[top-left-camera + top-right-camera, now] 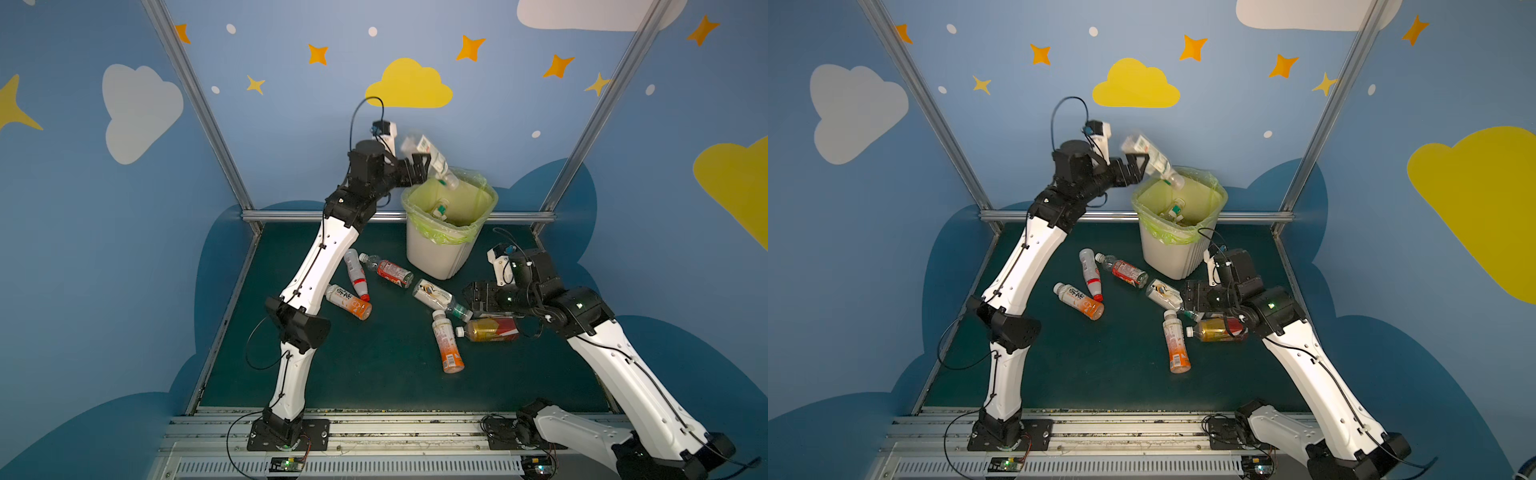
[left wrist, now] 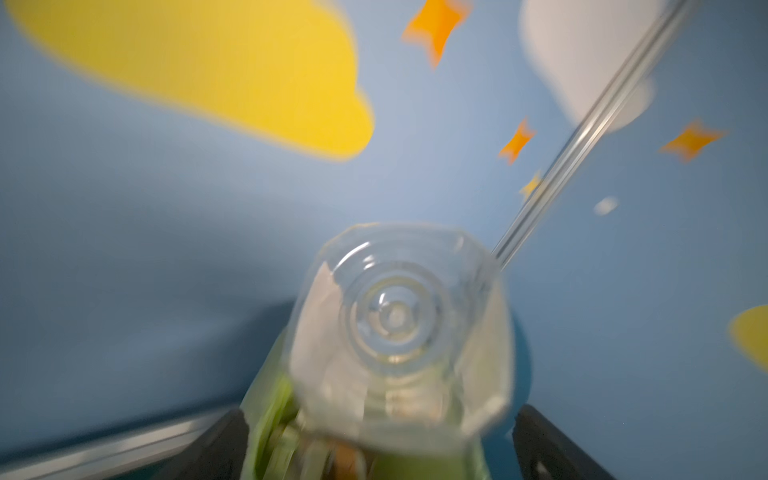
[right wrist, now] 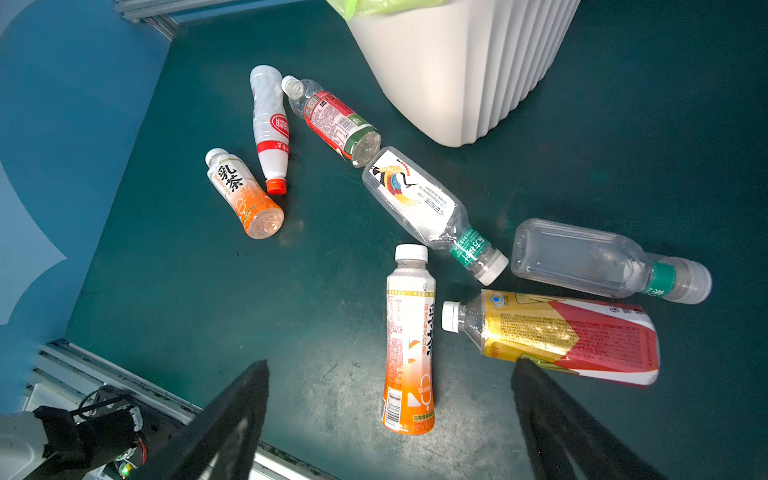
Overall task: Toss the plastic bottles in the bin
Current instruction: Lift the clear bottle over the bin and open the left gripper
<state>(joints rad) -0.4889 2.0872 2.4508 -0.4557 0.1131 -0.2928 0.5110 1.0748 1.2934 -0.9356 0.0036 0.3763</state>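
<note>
While left gripper (image 1: 420,167), jaws spread wide, is dropping a clear bottle (image 1: 433,154) cap-down into the bin (image 1: 432,257) holding a few already, seven bottles (image 3: 409,340) are lying on the mat (image 1: 374,374); right gripper (image 3: 390,365) is hovering wide-open, empty.

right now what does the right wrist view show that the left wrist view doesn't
Only the right wrist view: seven bottles lying on the green mat, the bin's white ribbed wall, and the open right gripper. Only the left wrist view: a blurred clear bottle, base toward the lens, between the fingers of the open left gripper, with the yellow cloud and orange stars on the wall. Both: the bin's yellow-green liner and blue wall.
</note>
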